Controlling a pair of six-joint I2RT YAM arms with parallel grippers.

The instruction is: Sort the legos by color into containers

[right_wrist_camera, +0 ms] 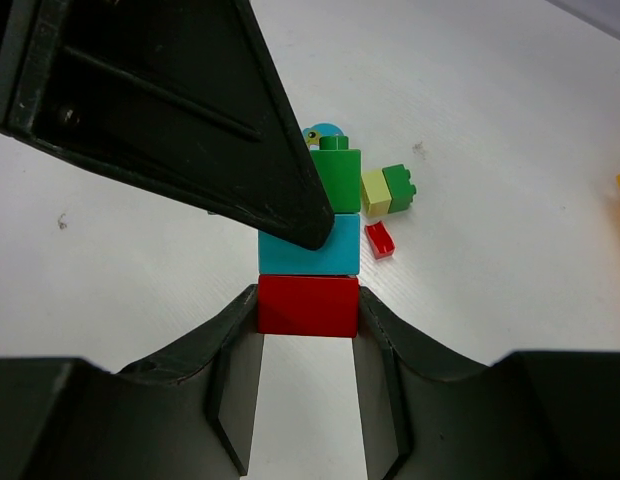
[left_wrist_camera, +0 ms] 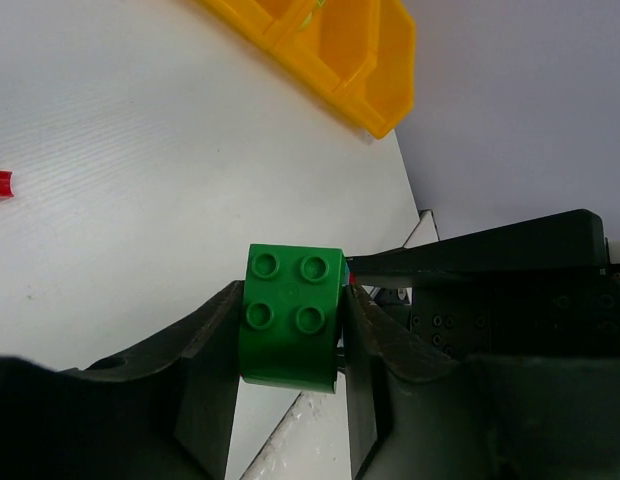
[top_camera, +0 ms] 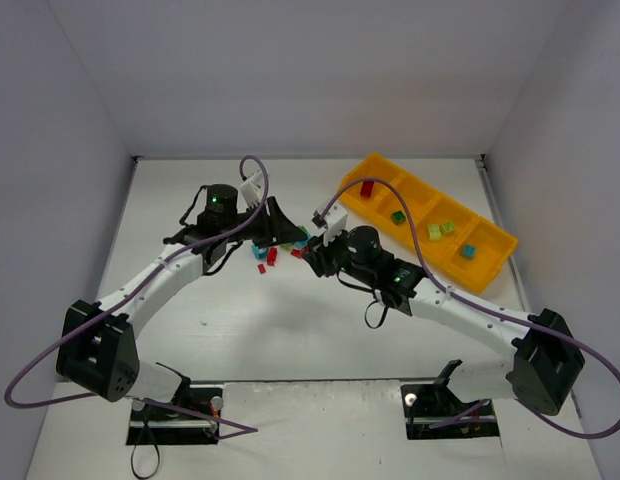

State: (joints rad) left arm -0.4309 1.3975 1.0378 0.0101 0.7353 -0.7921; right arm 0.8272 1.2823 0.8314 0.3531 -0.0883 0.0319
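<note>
- My left gripper (left_wrist_camera: pixel 293 312) is clamped on a dark green brick (left_wrist_camera: pixel 293 316), with a finger pressed flat to each side and the studs facing the wrist camera.
- My right gripper (right_wrist_camera: pixel 308 300) is nipped narrowly on a red brick (right_wrist_camera: pixel 308 306). A teal brick (right_wrist_camera: pixel 308 247) sits against its far face, and more green shows beyond that.
- Both grippers meet well above the table (top_camera: pixel 290 320), left of the orange-yellow tray (top_camera: pixel 498 265) and well apart from it.
- I judge that red, teal and green form one stuck stack gripped from both ends, so the step in hand is splitting it.
- The next move calls for a straight pull apart with both grips held firm. The green then goes to the compartment with the sorted green piece (top_camera: pixel 397 216), and the red to the end compartment with the sorted red piece (top_camera: pixel 367 188).
- A pale yellow and green pair (right_wrist_camera: pixel 388 190) and a small red piece (right_wrist_camera: pixel 380 240) lie loose below the stack, not yet sorted.
</note>
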